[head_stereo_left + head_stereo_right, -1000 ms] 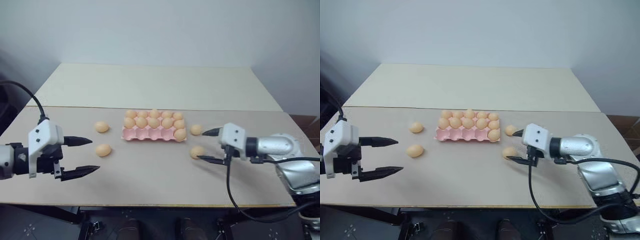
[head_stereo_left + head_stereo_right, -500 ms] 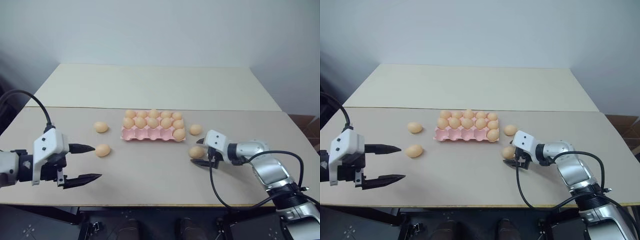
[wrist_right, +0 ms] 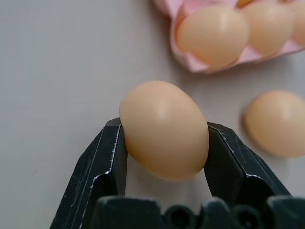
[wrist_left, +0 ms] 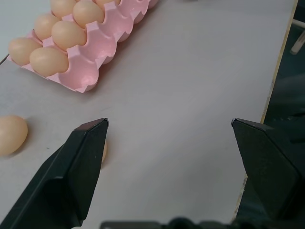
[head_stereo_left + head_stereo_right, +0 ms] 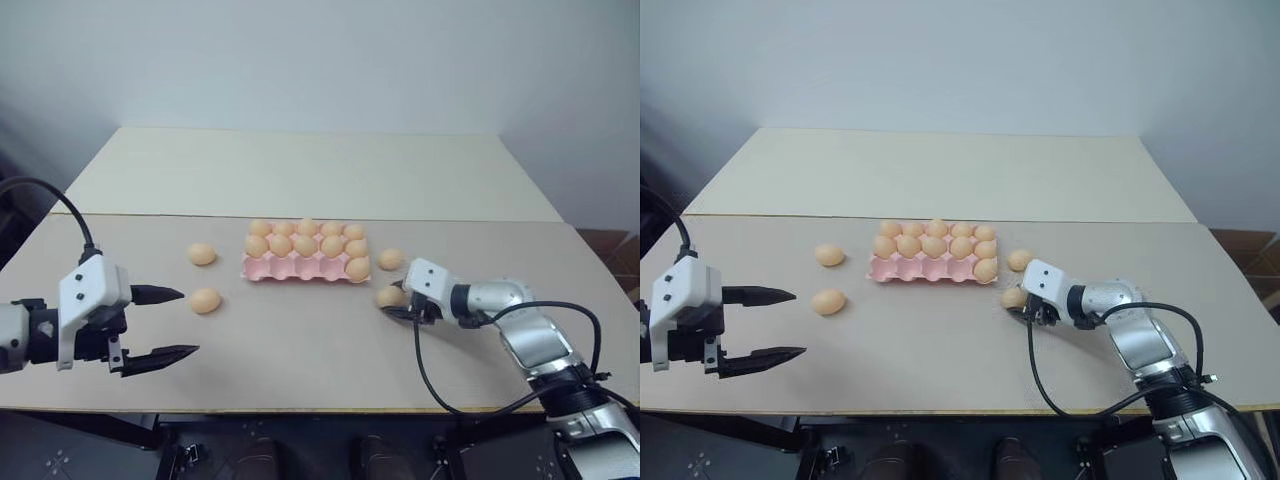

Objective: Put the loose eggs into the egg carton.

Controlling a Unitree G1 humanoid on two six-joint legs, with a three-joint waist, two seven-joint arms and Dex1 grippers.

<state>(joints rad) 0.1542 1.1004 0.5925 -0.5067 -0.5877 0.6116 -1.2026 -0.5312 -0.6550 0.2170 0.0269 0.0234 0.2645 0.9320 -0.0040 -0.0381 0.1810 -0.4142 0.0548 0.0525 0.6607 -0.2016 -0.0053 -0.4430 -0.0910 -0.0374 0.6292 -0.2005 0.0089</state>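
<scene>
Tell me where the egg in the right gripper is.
In the head views the egg sits on the table, clamped in the right gripper, just off the pink carton's near right corner, with another loose egg just beyond it.

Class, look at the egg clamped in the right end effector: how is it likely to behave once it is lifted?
The egg looks smooth and rounded, so it may slip between the right end effector's flat fingers. If released on the table, it would probably roll. Its shell may crack under a hard squeeze.
</scene>
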